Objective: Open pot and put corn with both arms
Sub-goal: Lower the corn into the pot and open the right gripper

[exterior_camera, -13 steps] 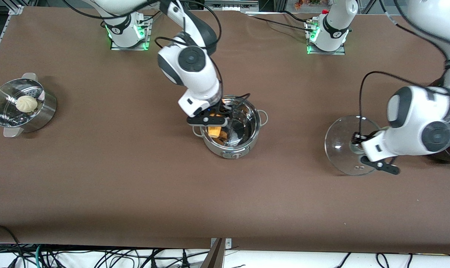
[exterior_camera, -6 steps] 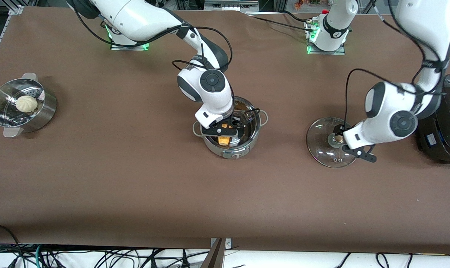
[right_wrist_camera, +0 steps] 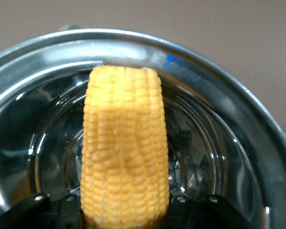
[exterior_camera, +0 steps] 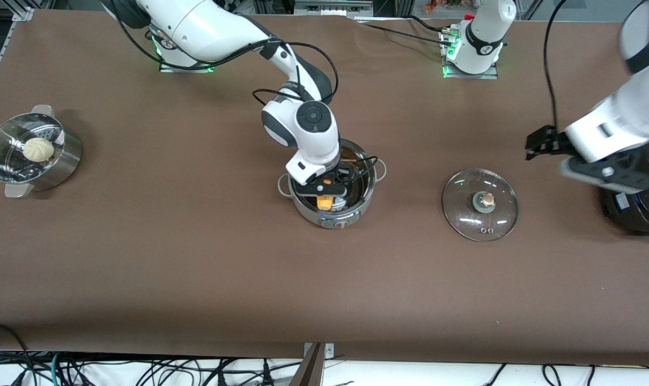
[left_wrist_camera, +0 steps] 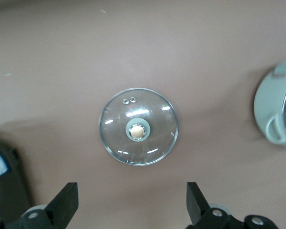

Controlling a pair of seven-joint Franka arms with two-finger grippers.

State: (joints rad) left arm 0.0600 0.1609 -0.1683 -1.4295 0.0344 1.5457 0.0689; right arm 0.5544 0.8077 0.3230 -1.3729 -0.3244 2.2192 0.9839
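The steel pot (exterior_camera: 315, 213) stands open mid-table. My right gripper (exterior_camera: 324, 188) reaches down into it, opening around the yellow corn (exterior_camera: 324, 202). In the right wrist view the corn (right_wrist_camera: 124, 148) stands between my right gripper's fingers (right_wrist_camera: 124, 210) above the pot's shiny floor (right_wrist_camera: 219, 109). The glass lid (exterior_camera: 464, 206) lies flat on the table, knob up, beside the pot toward the left arm's end. My left gripper (exterior_camera: 539, 145) is open and empty, up in the air over the table between the lid and the cooker. The left wrist view shows the lid (left_wrist_camera: 157, 124) below my open left gripper (left_wrist_camera: 132, 202).
A big black cooker (exterior_camera: 641, 203) stands at the left arm's end of the table, partly under the left arm; it also shows in the left wrist view (left_wrist_camera: 5, 176). A perforated steamer basket (exterior_camera: 67, 161) with a bun (exterior_camera: 38, 149) sits at the right arm's end.
My left gripper let go of the lid's knob, opened and rose toward the cooker; the lid now lies free. My right gripper came down into the pot with the corn.
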